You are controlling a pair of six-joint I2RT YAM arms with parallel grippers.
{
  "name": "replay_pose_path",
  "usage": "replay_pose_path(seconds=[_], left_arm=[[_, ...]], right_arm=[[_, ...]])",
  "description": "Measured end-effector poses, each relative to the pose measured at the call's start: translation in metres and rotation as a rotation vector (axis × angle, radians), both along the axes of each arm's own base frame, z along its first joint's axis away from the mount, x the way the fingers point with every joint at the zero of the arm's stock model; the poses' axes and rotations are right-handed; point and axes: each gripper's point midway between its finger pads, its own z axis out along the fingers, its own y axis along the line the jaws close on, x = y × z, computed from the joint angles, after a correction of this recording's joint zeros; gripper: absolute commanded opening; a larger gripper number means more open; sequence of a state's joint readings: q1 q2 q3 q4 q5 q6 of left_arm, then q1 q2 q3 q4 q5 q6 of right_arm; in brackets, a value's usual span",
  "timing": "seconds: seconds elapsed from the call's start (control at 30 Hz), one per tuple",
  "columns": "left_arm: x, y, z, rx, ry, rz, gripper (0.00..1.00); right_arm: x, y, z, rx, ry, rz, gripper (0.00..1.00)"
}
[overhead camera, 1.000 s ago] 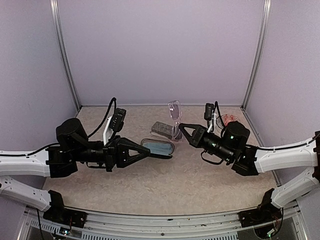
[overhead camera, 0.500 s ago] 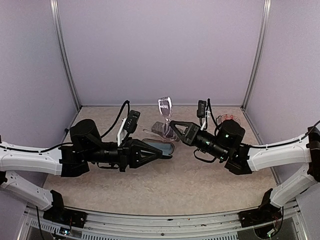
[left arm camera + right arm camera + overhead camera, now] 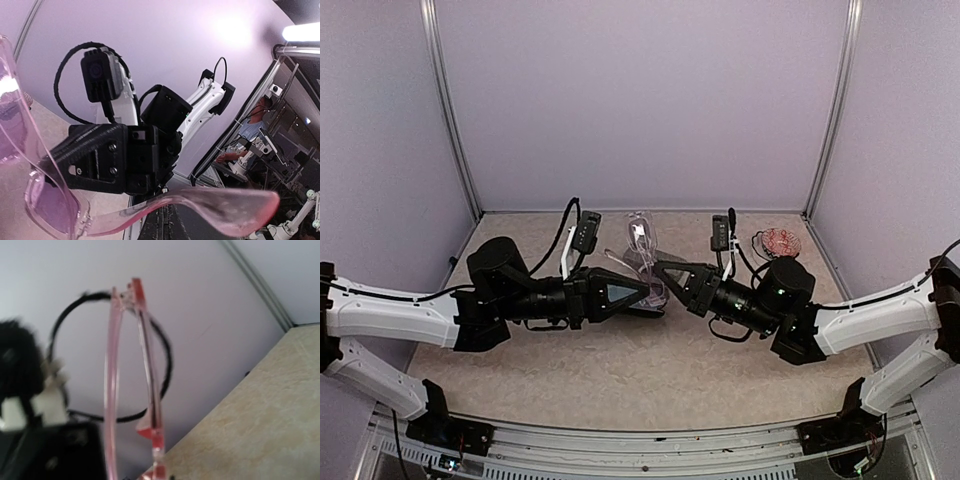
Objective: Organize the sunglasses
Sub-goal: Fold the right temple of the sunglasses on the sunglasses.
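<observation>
Where the two arms meet above the middle of the beige speckled table (image 3: 650, 380), the clear, pale-pink plastic sunglasses (image 3: 640, 236) stand upright in the air, off the surface. The right gripper (image 3: 662, 269) is clamped on their middle. The left gripper (image 3: 646, 293) has its fingers closed, its tip just beside one temple arm; whether they touch cannot be told.

Left gripper (image 3: 645, 296) and right gripper (image 3: 661, 268), both closed
</observation>
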State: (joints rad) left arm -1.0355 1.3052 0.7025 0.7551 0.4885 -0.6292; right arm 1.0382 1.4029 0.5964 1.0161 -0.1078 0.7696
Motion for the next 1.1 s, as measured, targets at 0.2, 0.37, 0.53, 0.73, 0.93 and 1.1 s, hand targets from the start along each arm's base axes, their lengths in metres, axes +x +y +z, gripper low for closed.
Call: replay_pose_path(seconds=[0.2,0.37,0.53,0.73,0.93,1.1], left_arm=[[0.019,0.0,-0.004,-0.007,0.05,0.048,0.0],[0.033,0.001,-0.013,0.001,0.1,0.074,0.0],[0.044,0.003,-0.012,-0.016,0.132,0.083,0.0],[0.052,0.007,-0.013,-0.016,0.144,0.095,0.01],[0.064,0.023,-0.009,0.001,0.151,0.132,0.16],[0.07,0.058,0.02,-0.013,0.105,0.217,0.36]], right_arm=[[-0.019,0.006,0.002,-0.011,-0.075,0.047,0.0],[-0.022,0.008,-0.001,-0.04,-0.123,0.042,0.0],[-0.019,0.008,-0.011,-0.084,-0.134,0.021,0.0],[-0.019,0.01,-0.028,-0.174,-0.146,0.0,0.0],[-0.003,0.009,-0.037,-0.338,-0.213,-0.085,0.0],[0.019,0.005,-0.04,-0.487,-0.277,-0.138,0.0]])
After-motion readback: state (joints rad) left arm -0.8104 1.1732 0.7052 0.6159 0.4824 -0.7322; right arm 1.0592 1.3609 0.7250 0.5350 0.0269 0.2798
